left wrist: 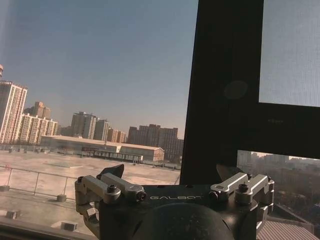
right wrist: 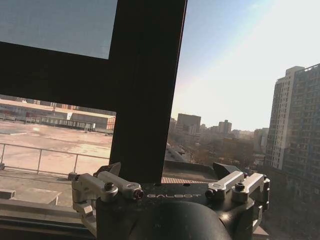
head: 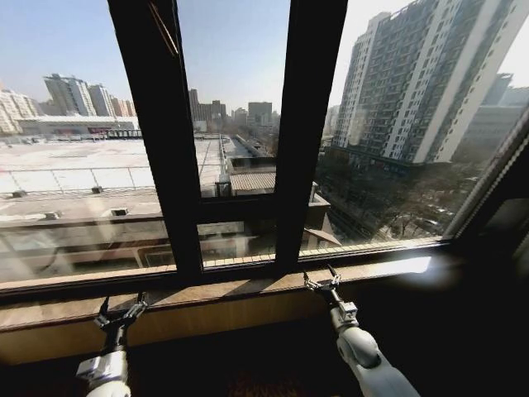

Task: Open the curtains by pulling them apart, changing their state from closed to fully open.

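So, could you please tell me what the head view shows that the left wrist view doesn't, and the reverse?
Head view: both tools, left tool and right tool, raised just before the wooden sill, with a tall apartment tower to the right. Left wrist view: the left tool's open fingers close up, and a pale grey pane above the crossbar. Shared: the black window frame, the flat rooftop and clear sky.

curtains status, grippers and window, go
Left gripper open, low by the sill. Right gripper open, at the sill. No curtain fabric over the glass; city view clear. Nothing held, only black window frame ahead.
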Controlling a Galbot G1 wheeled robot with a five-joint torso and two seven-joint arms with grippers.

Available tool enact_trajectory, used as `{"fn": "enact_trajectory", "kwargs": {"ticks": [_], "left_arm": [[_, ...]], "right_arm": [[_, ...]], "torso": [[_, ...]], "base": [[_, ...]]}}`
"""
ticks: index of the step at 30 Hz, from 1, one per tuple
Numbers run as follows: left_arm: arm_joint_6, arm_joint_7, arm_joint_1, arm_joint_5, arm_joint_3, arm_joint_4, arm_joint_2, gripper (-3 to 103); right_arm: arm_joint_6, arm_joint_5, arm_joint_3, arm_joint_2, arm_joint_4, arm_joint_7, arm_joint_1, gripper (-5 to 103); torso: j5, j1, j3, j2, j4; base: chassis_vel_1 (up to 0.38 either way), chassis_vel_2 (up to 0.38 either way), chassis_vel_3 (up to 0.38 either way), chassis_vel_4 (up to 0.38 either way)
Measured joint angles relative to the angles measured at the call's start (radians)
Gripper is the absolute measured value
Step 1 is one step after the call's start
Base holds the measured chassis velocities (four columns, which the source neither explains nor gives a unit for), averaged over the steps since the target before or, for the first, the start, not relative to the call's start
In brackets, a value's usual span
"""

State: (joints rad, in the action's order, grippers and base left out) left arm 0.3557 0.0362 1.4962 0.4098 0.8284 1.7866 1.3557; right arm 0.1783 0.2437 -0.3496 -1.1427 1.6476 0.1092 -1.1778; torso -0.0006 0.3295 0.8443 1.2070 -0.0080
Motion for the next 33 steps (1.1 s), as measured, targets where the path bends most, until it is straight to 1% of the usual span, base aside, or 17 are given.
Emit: {"fn": "enact_trajectory", "kwargs": {"ticks": [4,15,19,23,28,30,33], "left_arm": [[0.000,0.000,0.000,0.000,0.000,0.000,0.000,100],[0.000,0.000,0.000,0.000,0.000,0.000,0.000,100],[0.000,0.000,0.000,0.000,0.000,0.000,0.000,100],[0.000,-0.001,0.000,0.000,0.000,0.000,0.000,100],[0.000,-0.001,0.000,0.000,0.000,0.000,0.000,100],[0.000,0.000,0.000,0.000,0.000,0.000,0.000,100],[0.000,0.000,0.000,0.000,0.001,0.000,0.000,100]], "right_arm": [[0.000,0.000,0.000,0.000,0.000,0.000,0.000,100],[0.000,0.000,0.000,0.000,0.000,0.000,0.000,100],[0.000,0.000,0.000,0.000,0.000,0.000,0.000,100],[0.000,0.000,0.000,0.000,0.000,0.000,0.000,100],[0.000,0.000,0.000,0.000,0.000,0.000,0.000,100],[0.000,0.000,0.000,0.000,0.000,0.000,0.000,100],[0.000,0.000,0.000,0.000,0.000,0.000,0.000,100]], "torso": [[0.0006,0.000,0.000,0.000,-0.0001],[0.0001,0.000,0.000,0.000,-0.0001],[0.0003,0.000,0.000,0.000,-0.0003],[0.0012,0.000,0.000,0.000,-0.0002],[0.0003,0.000,0.000,0.000,-0.0003],[-0.0010,0.000,0.000,0.000,0.0002],[-0.0001,0.000,0.000,0.000,0.0004]], "base": [[-0.358,-0.342,0.357,0.357],[-0.357,-0.369,0.354,0.362],[-0.310,-0.300,0.300,0.276],[-0.129,-0.149,0.147,0.137],[-0.001,-0.037,0.020,0.022],[0.015,-0.018,-0.028,0.000],[0.086,-0.012,-0.059,0.041]]}}
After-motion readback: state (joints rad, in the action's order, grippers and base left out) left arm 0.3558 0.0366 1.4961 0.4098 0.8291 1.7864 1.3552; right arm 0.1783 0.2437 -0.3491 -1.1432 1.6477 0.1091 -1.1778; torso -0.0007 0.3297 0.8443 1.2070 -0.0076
